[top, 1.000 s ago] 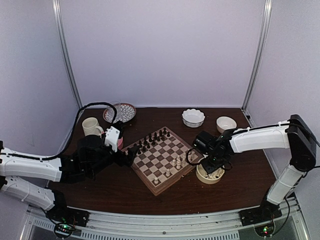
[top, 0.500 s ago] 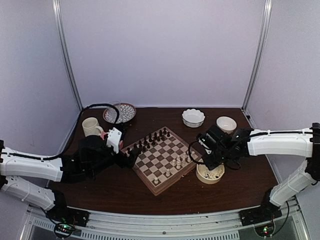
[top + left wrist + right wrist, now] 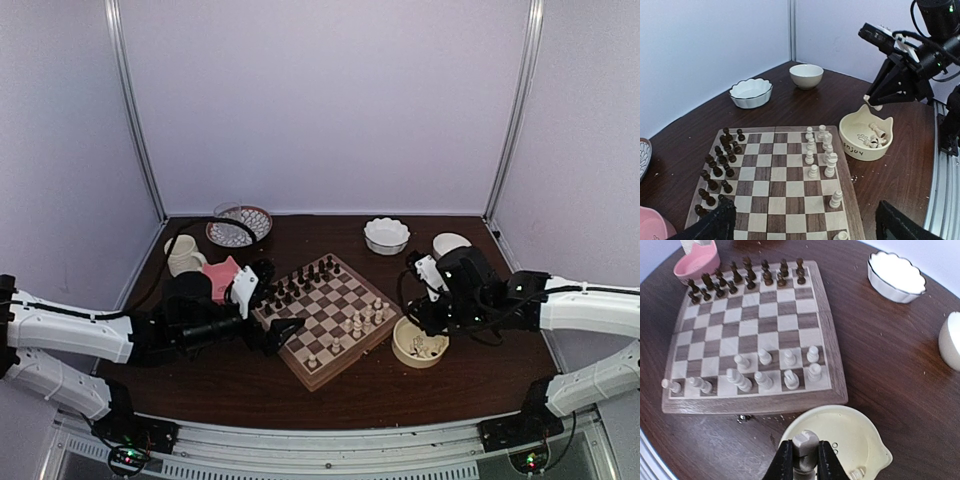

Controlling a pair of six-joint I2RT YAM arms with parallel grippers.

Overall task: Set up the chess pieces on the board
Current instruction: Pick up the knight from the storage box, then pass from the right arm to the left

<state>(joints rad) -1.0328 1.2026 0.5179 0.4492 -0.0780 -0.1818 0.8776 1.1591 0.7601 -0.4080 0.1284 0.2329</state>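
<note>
Top external: the board (image 3: 318,312) lies mid-table, turned diagonally, with dark pieces (image 3: 300,278) along its far-left edge and cream chess pieces (image 3: 360,322) near its right edge. Left wrist: the left gripper (image 3: 806,210) hangs over the board's near edge, jaws wide apart and empty. Right wrist: the right gripper (image 3: 805,447) is clamped on one cream piece (image 3: 805,440) above the cream bowl (image 3: 840,425), which sits just beside the board.

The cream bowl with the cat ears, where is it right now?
In the top view the cream bowl sits on the right side of the table, beside the board's right corner, below the right gripper, which grips a white piece.
</note>
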